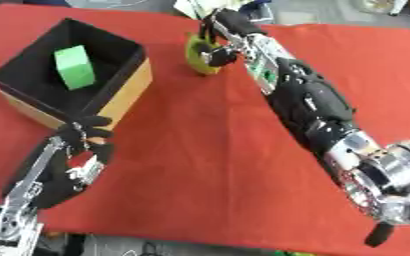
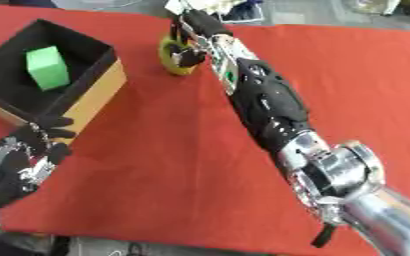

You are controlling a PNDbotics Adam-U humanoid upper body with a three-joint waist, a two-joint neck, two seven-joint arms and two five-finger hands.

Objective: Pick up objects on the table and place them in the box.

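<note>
The right arm (image 1: pixel 331 120) lies nearest the camera, its silver joint large at the lower right, and stretches diagonally up the red tablecloth (image 1: pixel 200 165) to the far side of the table. There the right hand (image 1: pixel 215 50) has its fingers curled round a yellow-green object (image 1: pixel 197 61) that appears to rest on the cloth; its exact kind is hard to make out, though it looks rounded and upright. The reach is long because the object sits well apart from the box, beyond its far right corner. The black box (image 1: pixel 121 92), with tan outer walls, stands at the left with its opening upward and already holds a green block (image 1: pixel 74 67) leaning inside, so one item seems done. The left hand (image 1: pixel 79 150) rests just beside the box's near corner, fingers loosely bent and holding nothing, seemingly parked clear of the opening so the right hand can carry its object across and drop it in.
</note>
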